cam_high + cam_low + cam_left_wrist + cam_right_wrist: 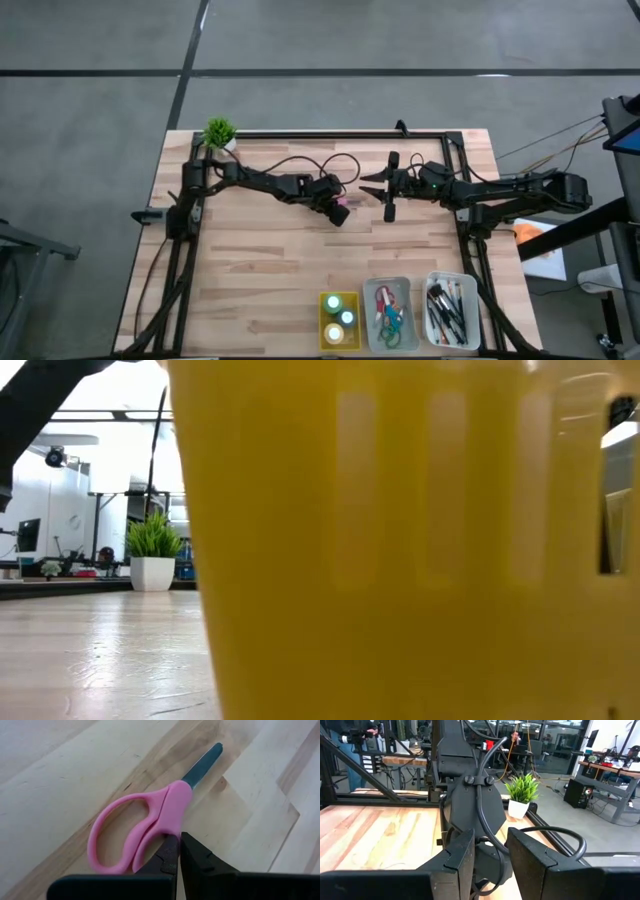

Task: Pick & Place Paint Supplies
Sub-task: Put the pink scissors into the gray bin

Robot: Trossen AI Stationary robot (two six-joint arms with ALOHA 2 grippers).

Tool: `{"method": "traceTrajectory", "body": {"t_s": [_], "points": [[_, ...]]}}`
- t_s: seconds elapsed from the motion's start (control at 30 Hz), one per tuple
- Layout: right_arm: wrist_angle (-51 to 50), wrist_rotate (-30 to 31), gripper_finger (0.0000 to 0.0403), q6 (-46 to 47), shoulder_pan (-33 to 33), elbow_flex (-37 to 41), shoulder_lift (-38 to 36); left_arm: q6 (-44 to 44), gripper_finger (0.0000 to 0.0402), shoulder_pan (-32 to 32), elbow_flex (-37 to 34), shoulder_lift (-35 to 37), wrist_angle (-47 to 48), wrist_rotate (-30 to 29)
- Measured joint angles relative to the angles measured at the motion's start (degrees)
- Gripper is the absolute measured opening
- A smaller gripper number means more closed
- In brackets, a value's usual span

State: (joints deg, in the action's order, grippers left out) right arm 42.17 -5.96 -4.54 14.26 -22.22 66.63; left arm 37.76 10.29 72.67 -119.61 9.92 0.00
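The left gripper (pixel 177 851), fingers pressed together, sits empty by the pink scissors' handle over the table (pixel 260 270). The right gripper (pixel 375 186) hovers nearby, partly open, holding nothing.

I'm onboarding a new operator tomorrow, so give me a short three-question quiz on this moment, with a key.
1. True or false: the left gripper is shut on the handle of the pink scissors.
2. Which tray holds the paint bottles? A) the yellow tray B) the grey tray C) the white tray
3. Fill in: the right gripper sits near the table's middle, facing the left arm, with its fingers ____ and nothing between them.

Key: 1 false; 2 A; 3 apart.
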Motion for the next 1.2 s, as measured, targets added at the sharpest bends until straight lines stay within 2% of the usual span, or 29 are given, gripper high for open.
{"method": "traceTrajectory", "body": {"t_s": [0.2, 0.73, 1.07, 1.2], "points": [[0.00, 0.00, 0.0114, 0.00, 0.00, 0.00, 0.00, 0.24, 0.0005, -0.01, -1.71, 0.09, -3.00, -0.01], [0.00, 0.00, 0.0114, 0.00, 0.00, 0.00, 0.00, -0.22, 0.0007, -0.01, -1.38, -0.12, -4.02, 0.36], [0.00, 0.00, 0.0114, 0.00, 0.02, 0.00, 0.00, -0.42, 0.0084, -0.01, -1.38, -0.22, -5.39, 0.87], [0.00, 0.00, 0.0114, 0.00, 0.00, 0.00, 0.00, -0.42, 0.0102, -0.01, -1.38, -0.23, -6.15, 0.88]]}}
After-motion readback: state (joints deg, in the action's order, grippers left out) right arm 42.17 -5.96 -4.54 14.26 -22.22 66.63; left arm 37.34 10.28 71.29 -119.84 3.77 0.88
